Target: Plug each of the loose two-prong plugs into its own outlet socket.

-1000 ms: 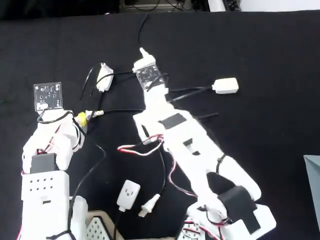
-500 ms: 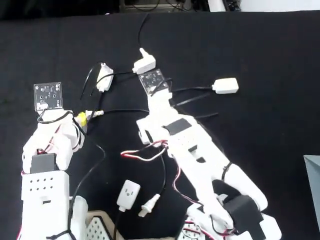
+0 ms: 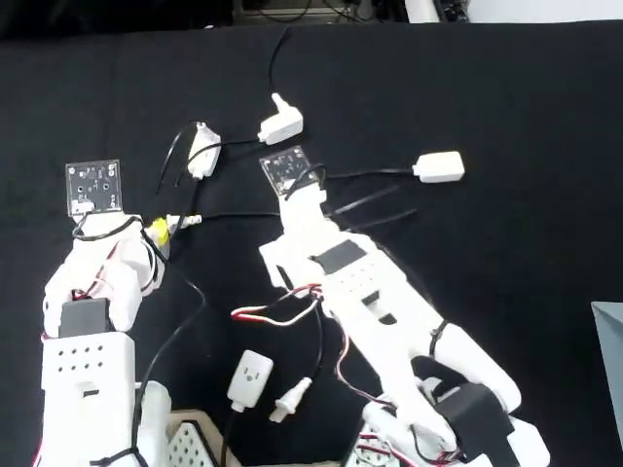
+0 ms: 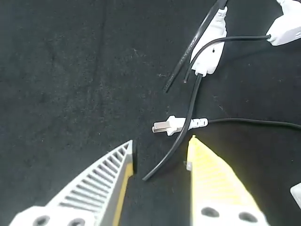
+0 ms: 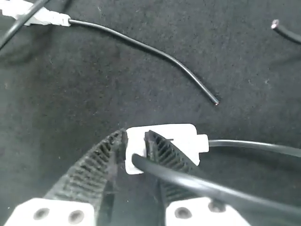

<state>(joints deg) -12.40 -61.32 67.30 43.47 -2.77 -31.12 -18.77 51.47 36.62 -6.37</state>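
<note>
A white outlet socket (image 3: pixel 279 122) lies at the far middle of the black table; in the right wrist view another socket (image 5: pixel 174 141) sits right at the tip of my right gripper (image 5: pixel 135 134), and a thick black cord (image 5: pixel 211 186) is draped across the gripper. My left gripper (image 4: pixel 157 141) is open just short of a loose two-prong plug (image 4: pixel 171 125), with a black cord running between its fingers. That plug (image 3: pixel 185 220) lies beside the left gripper (image 3: pixel 161 233). Another socket (image 3: pixel 202 151) lies just beyond it.
A fourth socket (image 3: pixel 438 165) lies to the far right on its cord. Near the front lie a fifth socket (image 3: pixel 250 377) and a second plug (image 3: pixel 292 397). Loose black cords cross the table's middle. A grey object (image 3: pixel 608 341) shows at the right edge.
The right arm has drawn back toward the front; the far socket stayed put. The left arm has not moved.
</note>
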